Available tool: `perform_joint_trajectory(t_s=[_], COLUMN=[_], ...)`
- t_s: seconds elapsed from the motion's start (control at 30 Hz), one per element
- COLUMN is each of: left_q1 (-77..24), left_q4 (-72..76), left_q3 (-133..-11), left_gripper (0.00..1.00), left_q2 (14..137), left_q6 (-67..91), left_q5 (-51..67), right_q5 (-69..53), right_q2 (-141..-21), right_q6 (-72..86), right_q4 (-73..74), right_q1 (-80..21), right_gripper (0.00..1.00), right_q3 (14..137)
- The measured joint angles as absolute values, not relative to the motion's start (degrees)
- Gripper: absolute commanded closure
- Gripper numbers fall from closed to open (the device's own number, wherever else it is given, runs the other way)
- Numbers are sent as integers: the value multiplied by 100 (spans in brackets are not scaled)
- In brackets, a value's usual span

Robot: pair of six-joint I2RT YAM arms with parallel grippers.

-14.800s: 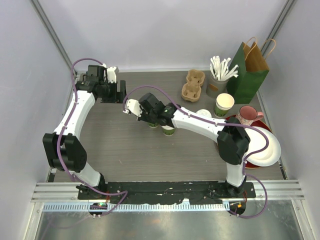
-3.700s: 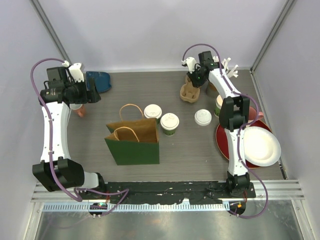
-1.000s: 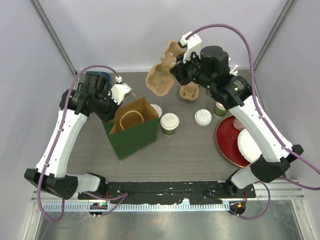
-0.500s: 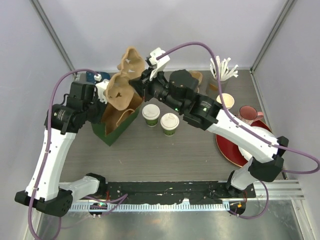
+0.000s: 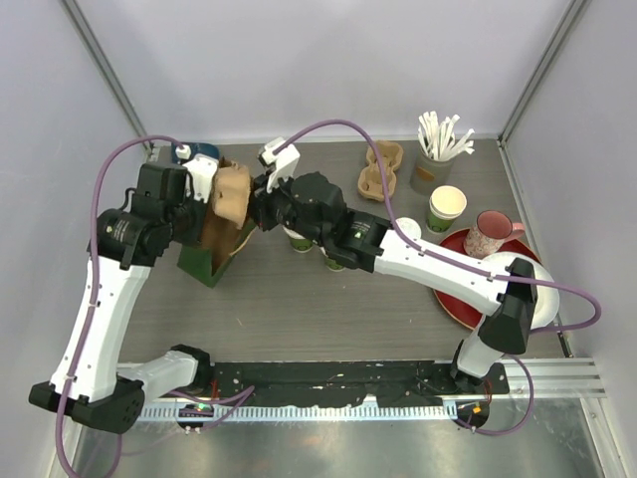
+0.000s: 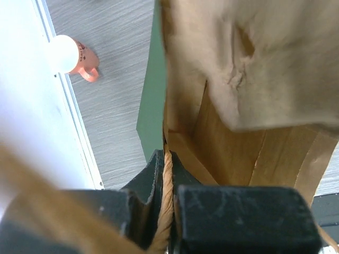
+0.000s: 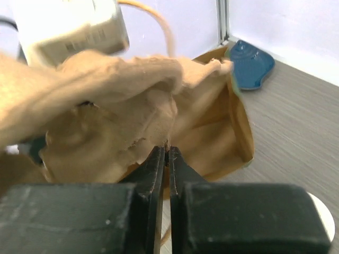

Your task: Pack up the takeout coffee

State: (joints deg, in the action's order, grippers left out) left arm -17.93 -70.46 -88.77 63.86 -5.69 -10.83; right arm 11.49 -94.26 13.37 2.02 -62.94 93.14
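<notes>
Now sinks carrier (image 5: 231, 194), pinched tight in right claw (image 7: 167, 159), from above into bag (image 5: 204, 261); clamps handle (image 6: 167, 217) in left claw (image 6: 167, 174). Leaves cups (image 5: 299, 242) on desk (image 5: 299, 309) beside bag, yet to load.

No text, brand or number can be read in any view.

Right wrist view: the white housing (image 7: 69, 26) at top left carries a short dark line of print on its face. It is blurred and illegible.

Left wrist view: a small pink mug (image 6: 79, 54) stands by the edge rail of the tabletop (image 6: 116, 106). A few dark marks show on its side, too small to tell letters from pattern.

Top view: a patterned pink mug (image 5: 490, 231) stands near the right edge, its pattern too small to make out.
</notes>
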Motion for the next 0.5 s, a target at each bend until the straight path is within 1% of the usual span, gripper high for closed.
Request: perform_joint_trajectory(t_s=[0.27, 0.5], left_q1=[-1793, -1793], left_q4=[-6766, -6722], left_q3=[-8659, -8567], left_gripper=[100, 100], left_q2=[6272, 6274], left_q6=[-633, -819], left_q5=[-1103, -821], right_q5=[1059, 1092], right_q2=[-9413, -9373], right_q6=[856, 193], right_q4=[587, 1135], right_q1=[-6340, -6344], right_gripper=[99, 99], right_q3=[8849, 8892])
